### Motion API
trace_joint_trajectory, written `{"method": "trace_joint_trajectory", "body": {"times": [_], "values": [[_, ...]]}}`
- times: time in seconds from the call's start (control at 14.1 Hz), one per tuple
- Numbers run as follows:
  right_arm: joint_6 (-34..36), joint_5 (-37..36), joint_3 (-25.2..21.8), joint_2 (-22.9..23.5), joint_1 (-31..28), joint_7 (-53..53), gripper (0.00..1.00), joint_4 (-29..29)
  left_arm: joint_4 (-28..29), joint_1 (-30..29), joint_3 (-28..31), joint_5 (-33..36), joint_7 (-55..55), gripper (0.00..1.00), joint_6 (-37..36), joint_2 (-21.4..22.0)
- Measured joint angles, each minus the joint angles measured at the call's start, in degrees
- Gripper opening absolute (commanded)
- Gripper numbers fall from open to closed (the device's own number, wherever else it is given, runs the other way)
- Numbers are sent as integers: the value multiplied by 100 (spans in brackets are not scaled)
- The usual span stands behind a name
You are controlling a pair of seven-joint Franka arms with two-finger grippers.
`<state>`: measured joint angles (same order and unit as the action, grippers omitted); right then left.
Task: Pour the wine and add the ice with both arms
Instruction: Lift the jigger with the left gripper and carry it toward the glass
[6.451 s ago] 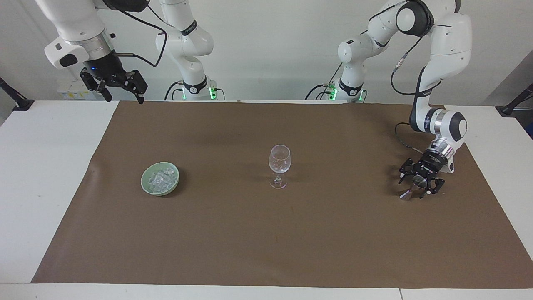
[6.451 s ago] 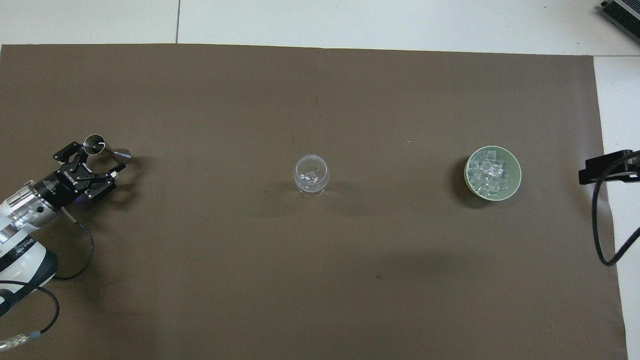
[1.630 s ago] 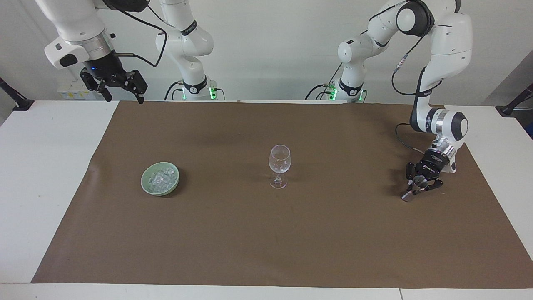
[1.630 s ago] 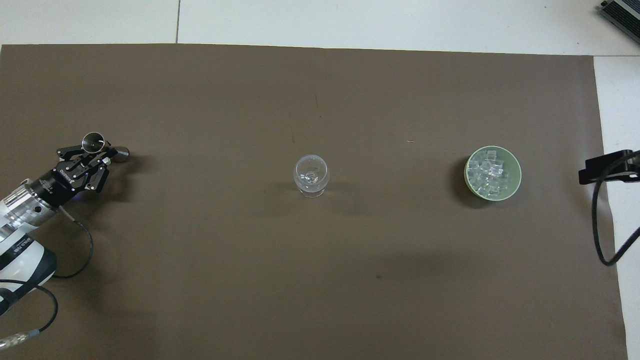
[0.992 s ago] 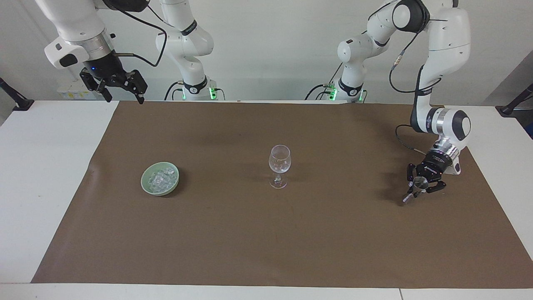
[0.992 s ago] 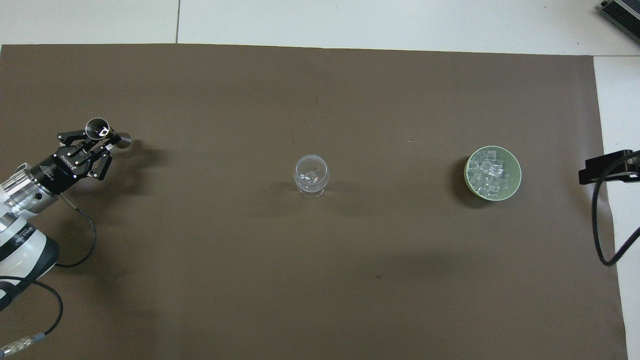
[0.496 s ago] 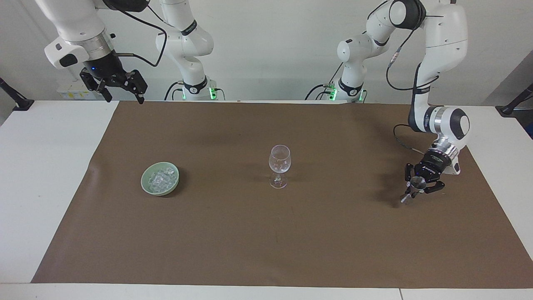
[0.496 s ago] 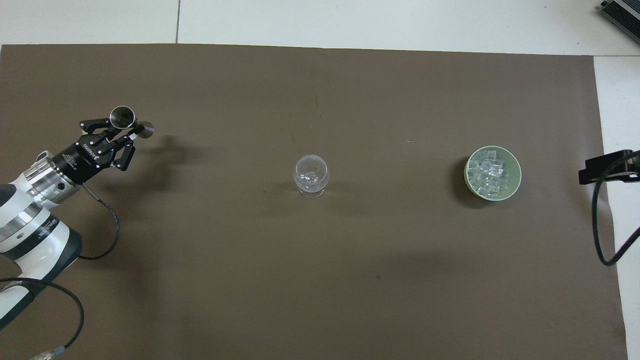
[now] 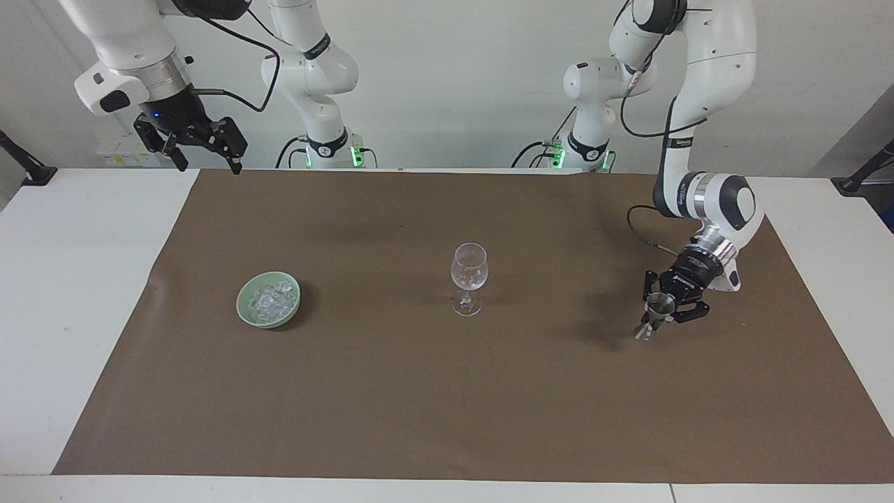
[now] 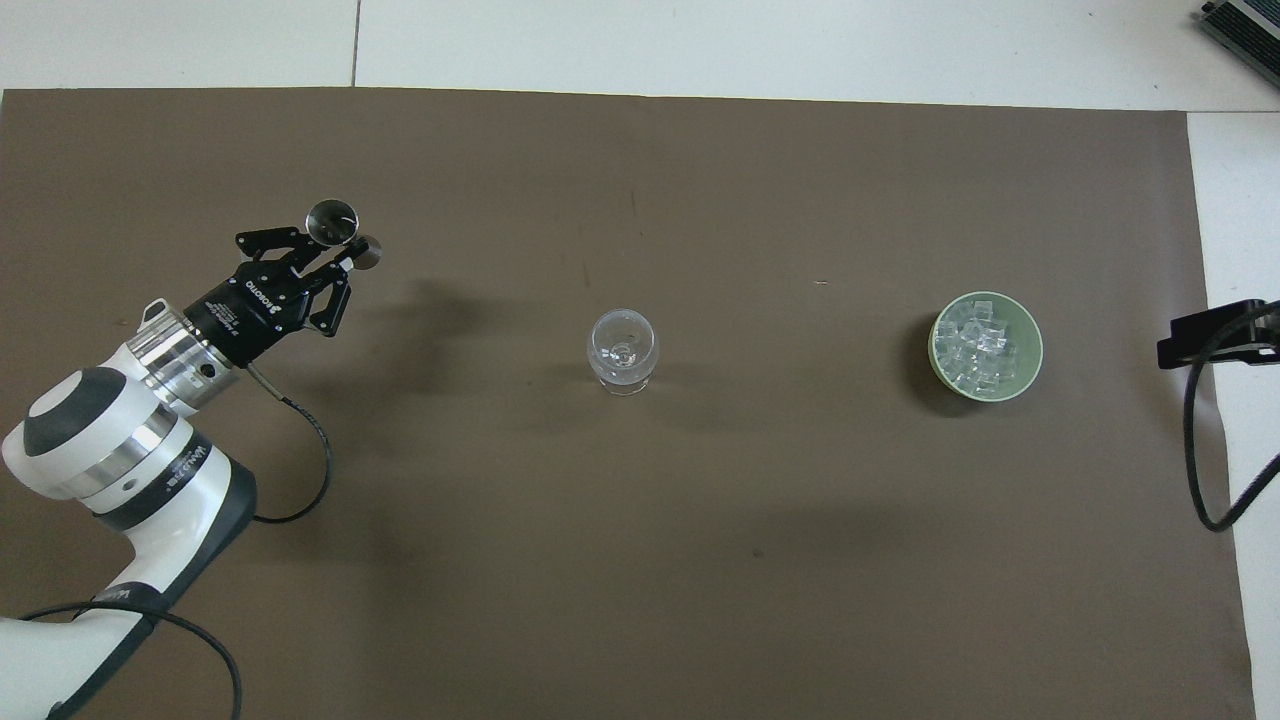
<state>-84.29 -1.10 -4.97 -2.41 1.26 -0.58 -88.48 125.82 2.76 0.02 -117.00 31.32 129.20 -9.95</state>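
Left pincer (image 9: 663,312) pinches a small metal jigger (image 9: 652,316) at its waist, tilted, lifted over the brown mat (image 9: 447,419) toward the left arm's end of the worktop. Wine glass (image 9: 469,278) stands upright mid-mat, empty by the look of it. Ice (image 9: 269,299) heaped in a green bowl (image 9: 246,311) toward the right arm's end. Right pincer (image 9: 199,143) spread, waiting high over the worktop's end.

Risks: the tilt could spill whatever the jigger holds before the glass; a low pass could clip the rim and topple the glass.

Room: open mat between jigger and glass, nothing in the path; mat edges well apart.
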Motion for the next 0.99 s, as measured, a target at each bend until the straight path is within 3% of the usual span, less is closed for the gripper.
{"method": "trace_joint_trajectory", "body": {"times": [0.5, 0.99], "values": [[0, 0, 0, 0, 0, 0, 100, 0, 55, 1240, -3, -999, -213, 0, 1236, 402], [0, 0, 0, 0, 0, 0, 100, 0, -62, 1486, -302, -1111, -216, 0, 2052, 581]]}}
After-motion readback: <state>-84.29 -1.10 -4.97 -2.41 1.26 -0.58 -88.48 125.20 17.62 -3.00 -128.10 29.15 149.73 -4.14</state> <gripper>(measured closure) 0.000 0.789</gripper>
